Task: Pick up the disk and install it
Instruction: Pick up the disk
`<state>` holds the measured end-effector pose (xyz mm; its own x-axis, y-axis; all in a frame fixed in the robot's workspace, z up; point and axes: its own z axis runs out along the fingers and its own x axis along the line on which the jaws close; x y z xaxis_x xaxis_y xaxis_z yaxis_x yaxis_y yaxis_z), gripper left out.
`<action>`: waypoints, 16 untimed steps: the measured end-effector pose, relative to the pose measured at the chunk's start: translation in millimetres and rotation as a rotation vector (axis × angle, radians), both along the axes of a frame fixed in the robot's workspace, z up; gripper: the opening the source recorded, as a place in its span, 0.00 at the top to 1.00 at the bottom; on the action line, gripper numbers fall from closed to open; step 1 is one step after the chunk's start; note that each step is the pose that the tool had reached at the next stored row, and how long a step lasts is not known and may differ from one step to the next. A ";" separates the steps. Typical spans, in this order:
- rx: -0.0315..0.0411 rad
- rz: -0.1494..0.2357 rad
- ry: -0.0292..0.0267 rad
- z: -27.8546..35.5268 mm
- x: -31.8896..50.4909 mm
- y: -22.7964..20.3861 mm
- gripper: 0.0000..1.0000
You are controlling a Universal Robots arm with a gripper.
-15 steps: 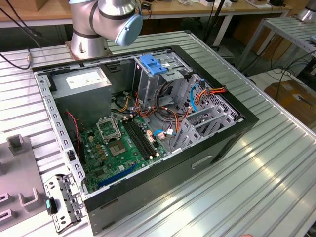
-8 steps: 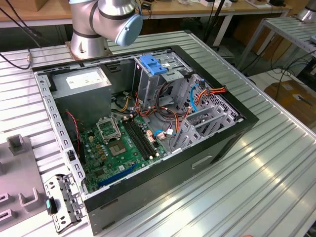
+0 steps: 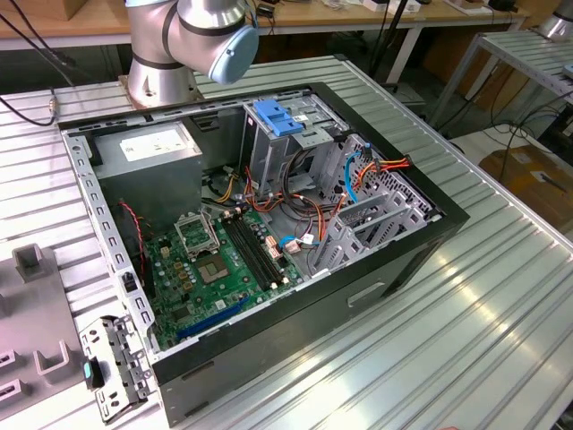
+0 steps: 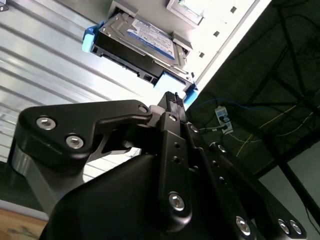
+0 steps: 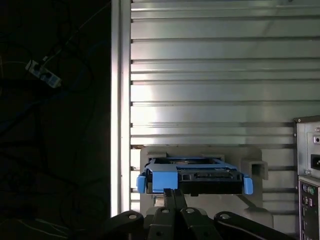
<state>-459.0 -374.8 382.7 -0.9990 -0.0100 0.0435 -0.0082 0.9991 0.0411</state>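
Closest to both wrist cameras, the black two-finger gripper (image 5: 173, 193) has its fingertips drawn together with nothing between them, so it carries nothing. Straight ahead of it, near but apart, is the disk (image 5: 194, 181), a flat dark rectangular hard drive in bright blue plastic carrier rails. It stands on end in a pale grey plastic holder (image 5: 254, 169) on the ribbed aluminium table (image 5: 210, 75), near the table's edge. I judge the disk to be stiff, rather heavy for its size and sensitive to knocks. Its metal faces are probably slippery, so the blue rails on two opposite sides look like the better place to take hold, squarely and not by one corner. The first wrist view gives the connector end face-on, while the second wrist view gives the top plate with its white and blue label (image 4: 150, 35), seen obliquely. The exterior view gives the open black computer case (image 3: 403, 260). Inside it, the tall grey metal drive cage (image 3: 269, 152) stands at about 1 o'clock from the green motherboard (image 3: 215, 260). Beyond the case, at 11 o'clock, is the arm's silver base (image 3: 161, 54).
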 end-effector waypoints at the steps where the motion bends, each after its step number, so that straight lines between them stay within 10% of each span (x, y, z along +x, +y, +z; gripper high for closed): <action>1: 0.0000 0.015 0.0000 0.0 0.0 0.0 0.89; 16: 0.0000 0.233 -0.0001 0.0 0.0 0.0 0.89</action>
